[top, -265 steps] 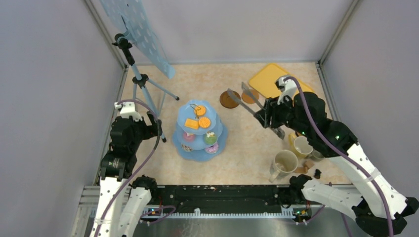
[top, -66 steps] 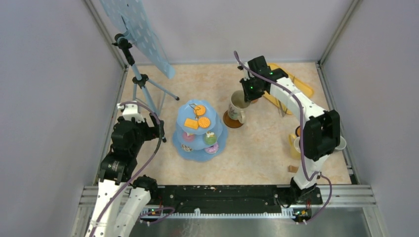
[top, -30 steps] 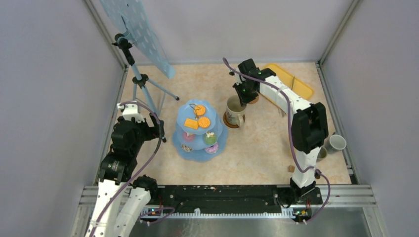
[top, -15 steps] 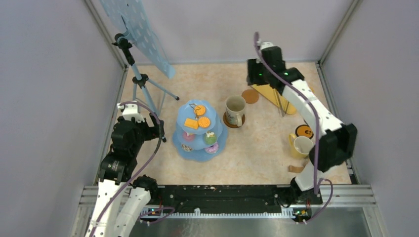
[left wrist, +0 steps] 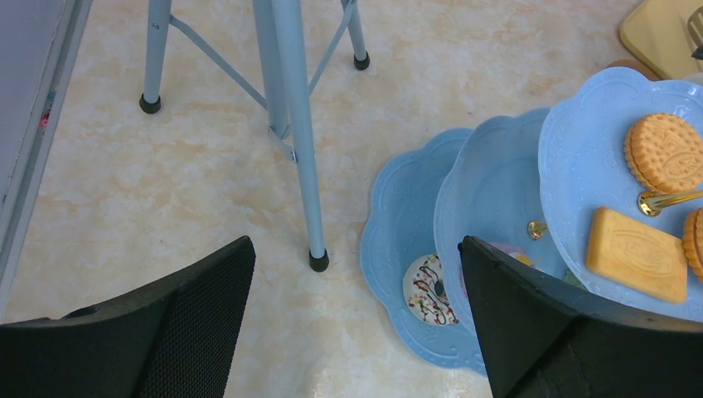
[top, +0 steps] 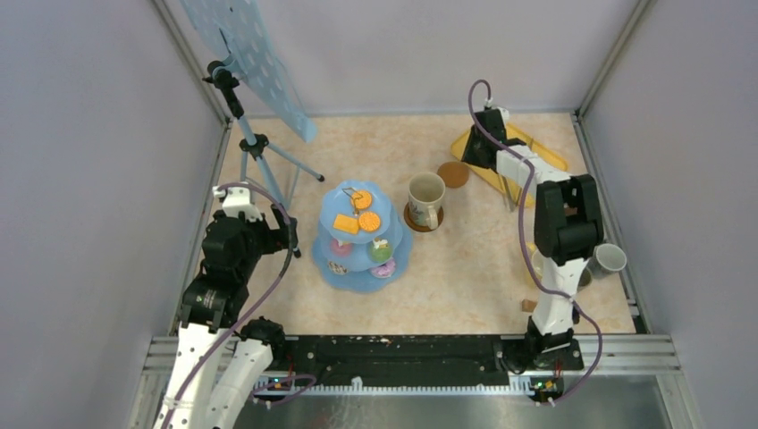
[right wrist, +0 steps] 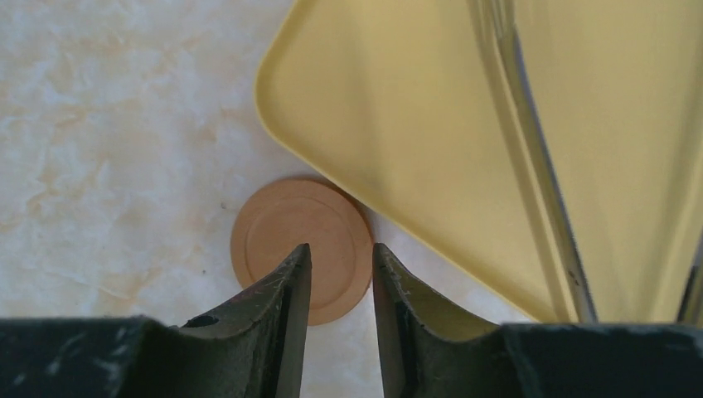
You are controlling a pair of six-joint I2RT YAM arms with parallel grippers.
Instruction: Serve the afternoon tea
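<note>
While the right arm reaches to the far side of the table (top: 465,268), the right gripper (right wrist: 340,253) hangs over a light brown coaster (right wrist: 319,211). Its jaws stand a narrow slit apart and nothing sits between them. The fingertips (right wrist: 296,274) do not touch the disc. The coaster lies flat on the marbled top, its edge just against the corner of the yellow tray (right wrist: 414,108). Metal tongs (right wrist: 530,141) lie along that tray. From above, the same coaster (top: 453,174) sits just left of the tray (top: 547,159) and a little beyond the big beige mug (top: 426,194). The mug stands upright on a dark coaster (top: 413,219), handle toward the near edge. To the mug's left is the blue tiered stand (top: 398,259). Orange biscuits (top: 362,210) are on its top plate and small cakes (top: 382,250) on the lower tiers. A grey mug (top: 610,259) stands upright near the right edge, close beside other cups. The left gripper (left wrist: 356,245) is spread wide and holds nothing. It is poised above the bare table between a tripod (left wrist: 294,124) leg and the stand's bottom plate (left wrist: 398,232). A donut (left wrist: 427,290) with dark drizzle rests on that plate. On the top plate are a round biscuit (left wrist: 663,153) and a rectangular biscuit (left wrist: 634,265).
</note>
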